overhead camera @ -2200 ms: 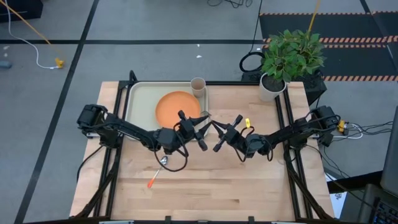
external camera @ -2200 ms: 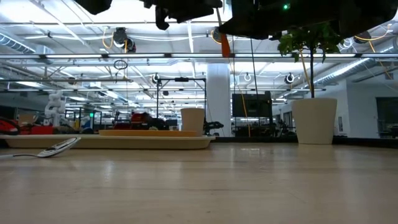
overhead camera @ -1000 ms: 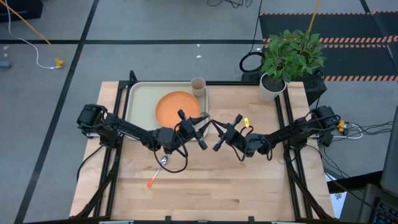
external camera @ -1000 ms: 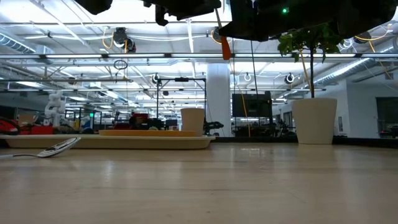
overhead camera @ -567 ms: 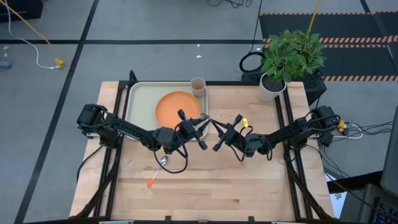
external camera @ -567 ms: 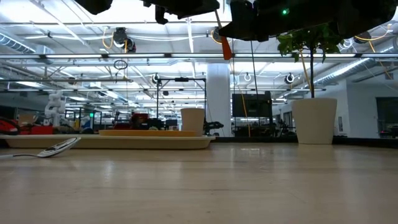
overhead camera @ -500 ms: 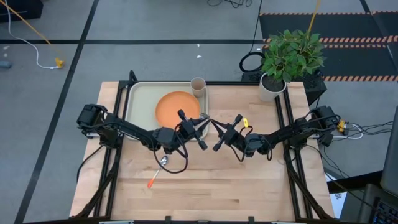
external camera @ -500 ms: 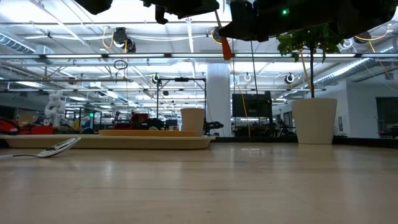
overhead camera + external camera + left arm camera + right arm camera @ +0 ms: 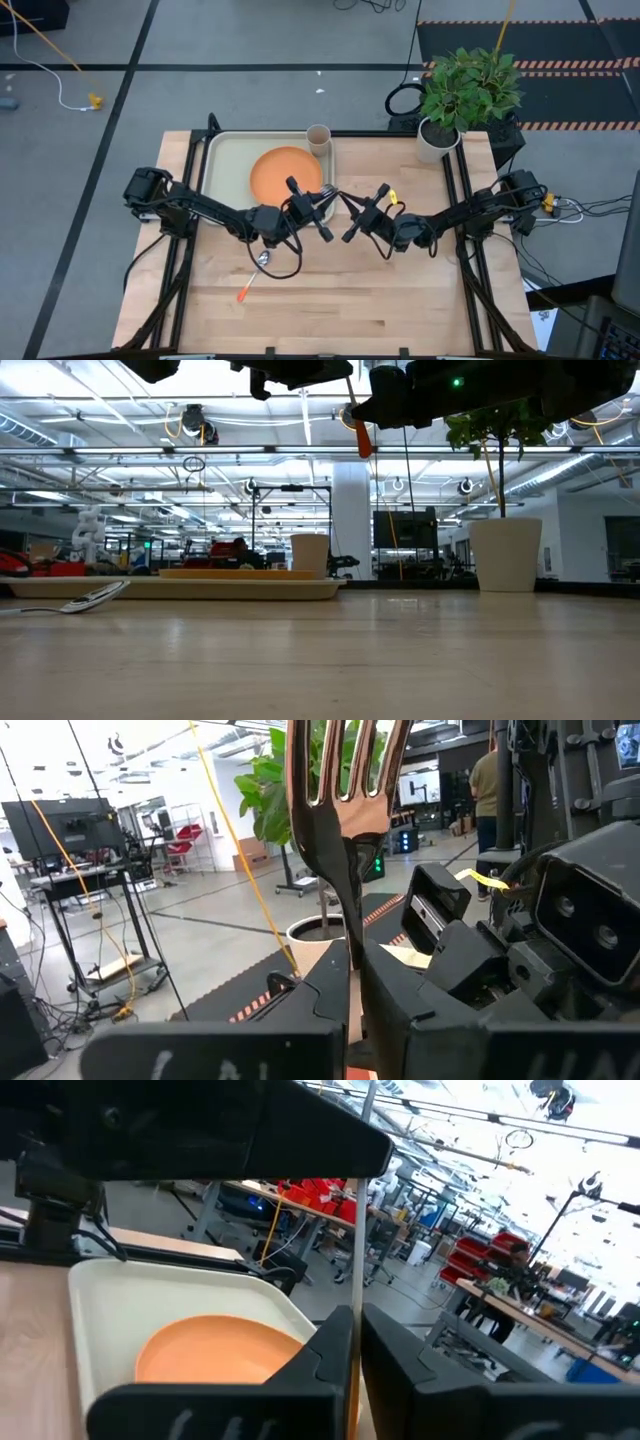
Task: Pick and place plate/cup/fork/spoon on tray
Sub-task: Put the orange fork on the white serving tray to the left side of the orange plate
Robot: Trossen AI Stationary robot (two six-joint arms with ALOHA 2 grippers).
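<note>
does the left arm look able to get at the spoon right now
Probably not yet. The spoon lies uncovered on the table close by the left arm, but the left claw is shut on the fork, so it has no free grip.

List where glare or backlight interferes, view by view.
Low view: bright ceiling lights behind leave the arms overhead as dark silhouettes. Left wrist view: the fork has tines that mirror warm light. High view: even light, no glare on the plate or the tray.
</note>
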